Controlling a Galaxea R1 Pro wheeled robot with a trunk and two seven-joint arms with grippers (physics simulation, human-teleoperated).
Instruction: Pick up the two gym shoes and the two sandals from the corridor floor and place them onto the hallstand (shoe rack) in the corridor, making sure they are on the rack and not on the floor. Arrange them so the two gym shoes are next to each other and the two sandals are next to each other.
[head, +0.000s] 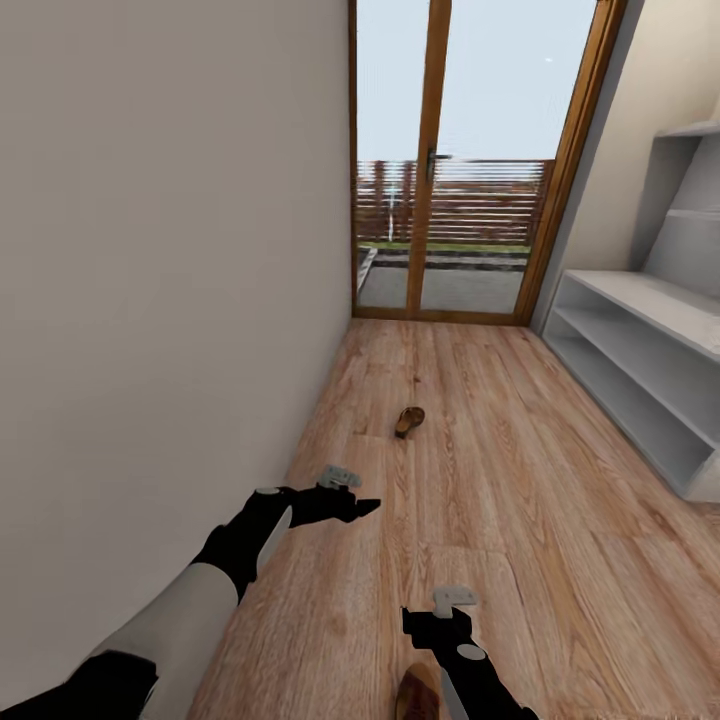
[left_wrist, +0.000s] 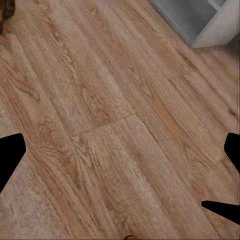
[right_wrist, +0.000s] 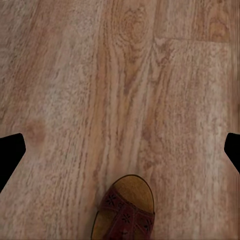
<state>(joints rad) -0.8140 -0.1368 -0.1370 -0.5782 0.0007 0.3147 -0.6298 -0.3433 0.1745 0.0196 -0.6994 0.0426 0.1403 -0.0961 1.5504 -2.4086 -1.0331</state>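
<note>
Open corridor floor (head: 480, 470), glass door (head: 450, 200) ahead.
Both arms reaching low: right hand (right_wrist: 120, 150) spread above near sandal (right_wrist: 124, 212), left hand (head: 345, 500) released; far sandal (head: 409, 421) ahead, hallstand (head: 640, 370) right.

Plain beige wall (head: 170, 250) running along the left. At the far end, wood-framed glass door (head: 470, 160) with dark handle (head: 432, 163); beyond the glass, slatted fence (head: 480, 200), strip of grass (head: 450, 246), pale sky (head: 500, 70).
</note>
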